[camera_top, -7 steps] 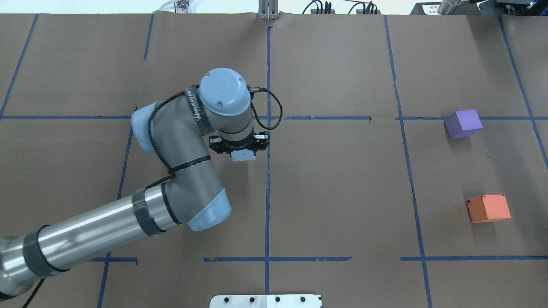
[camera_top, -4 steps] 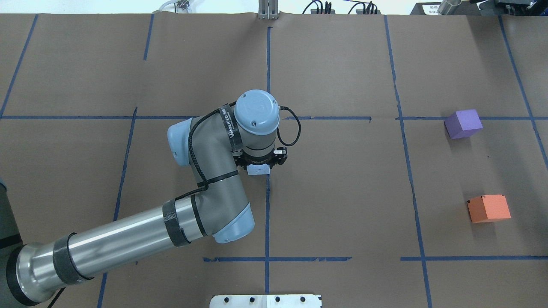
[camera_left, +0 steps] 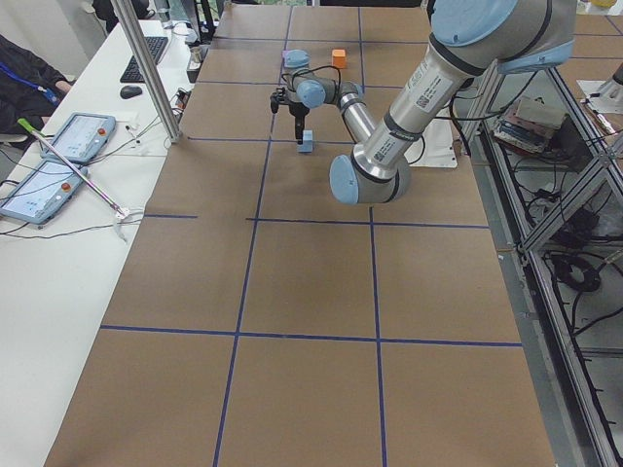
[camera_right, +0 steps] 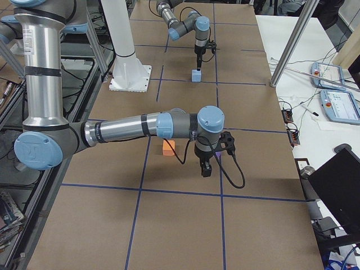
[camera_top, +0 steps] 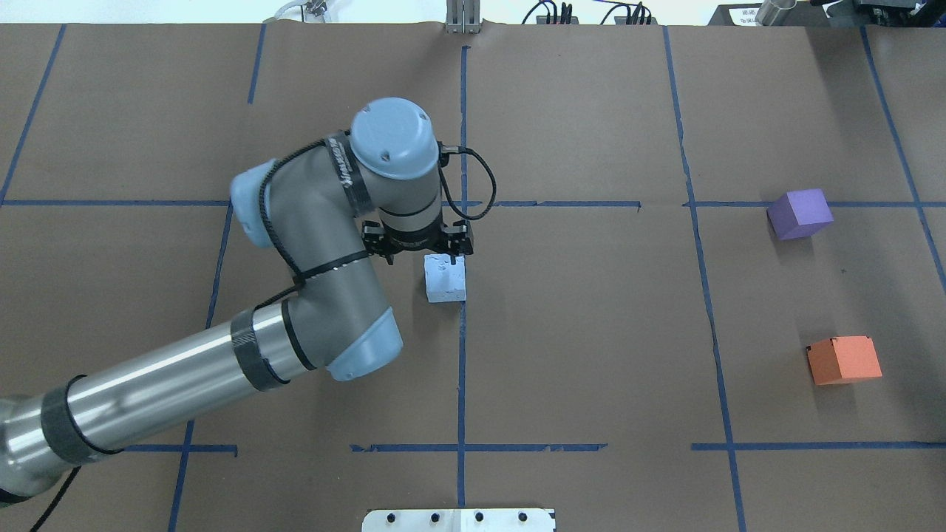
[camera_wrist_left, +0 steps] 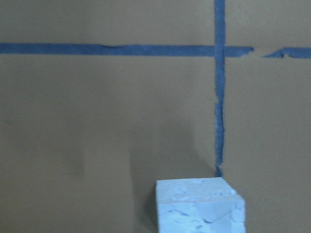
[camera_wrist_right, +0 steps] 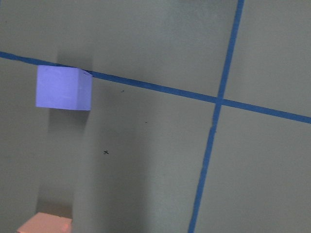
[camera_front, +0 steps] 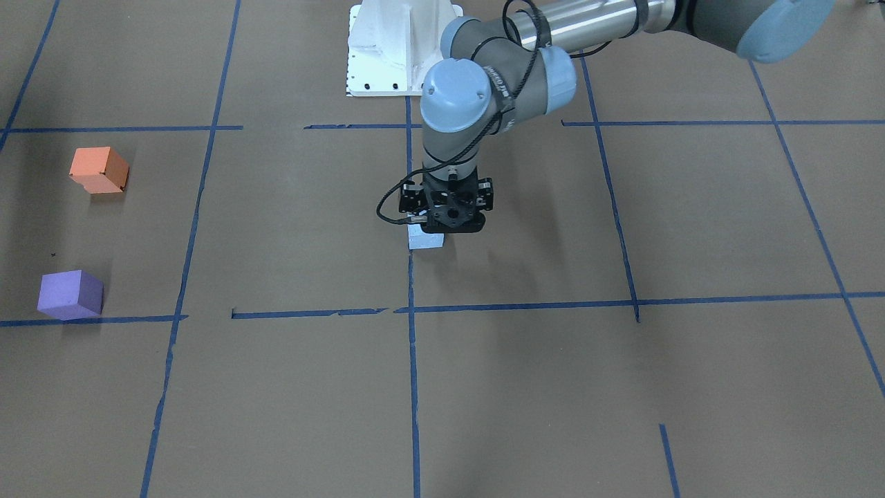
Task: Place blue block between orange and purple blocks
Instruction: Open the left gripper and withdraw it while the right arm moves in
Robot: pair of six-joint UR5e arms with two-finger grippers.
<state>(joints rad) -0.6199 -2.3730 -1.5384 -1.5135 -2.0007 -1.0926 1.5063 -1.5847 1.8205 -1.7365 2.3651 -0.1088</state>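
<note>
left gripper [camera_front: 449, 220] is hovering just by blue block [camera_top: 446, 278], jaws wide open; purple block [camera_top: 799, 213] and orange block [camera_top: 843, 360] are sitting well apart from it.

Left arm [camera_top: 148, 403] enters from eight o'clock, elbow bent, left gripper [camera_front: 449, 220] pointing straight down; right gripper [camera_right: 206, 169] hangs downward too

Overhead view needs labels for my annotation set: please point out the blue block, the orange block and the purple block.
blue block [camera_top: 446, 276], overhead exterior view, top face.
orange block [camera_top: 845, 356], overhead exterior view, top face.
purple block [camera_top: 807, 207], overhead exterior view, top face.
</note>
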